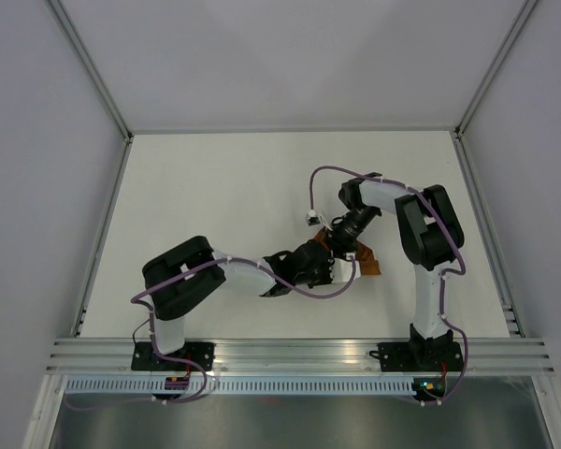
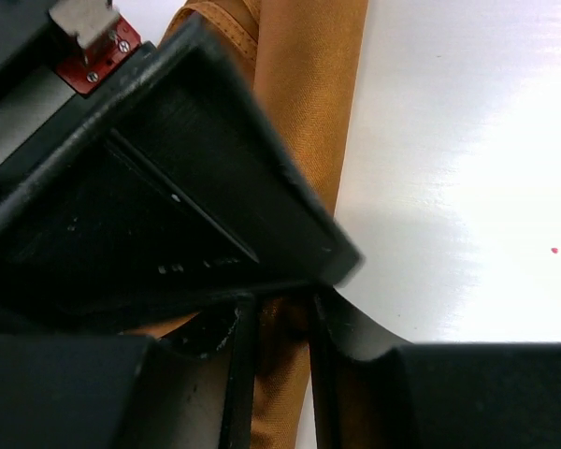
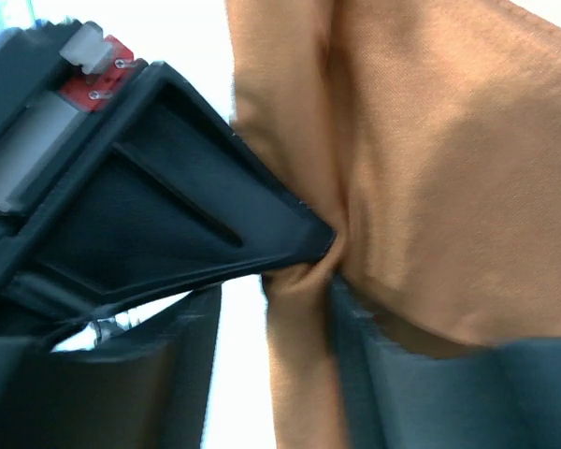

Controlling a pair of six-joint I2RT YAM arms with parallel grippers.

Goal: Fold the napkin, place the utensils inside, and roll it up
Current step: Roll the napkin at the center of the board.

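The rust-brown napkin (image 1: 366, 260) lies bunched into a narrow roll right of centre, mostly under the two grippers. In the left wrist view the napkin (image 2: 309, 94) runs as a long strip down between my left gripper's (image 2: 282, 374) close-set jaws, which are shut on it. In the right wrist view the napkin (image 3: 430, 168) is a creased mass. A strip of it hangs between my right gripper's (image 3: 276, 374) wider jaws, with bare table showing beside one finger. The two grippers meet tip to tip, left (image 1: 332, 264) and right (image 1: 341, 245). The knife is hidden.
The white table (image 1: 215, 196) is walled by grey panels at the left, back and right. An aluminium rail (image 1: 290, 351) runs along the near edge by the arm bases. A purple cable (image 1: 318, 182) loops off the right arm.
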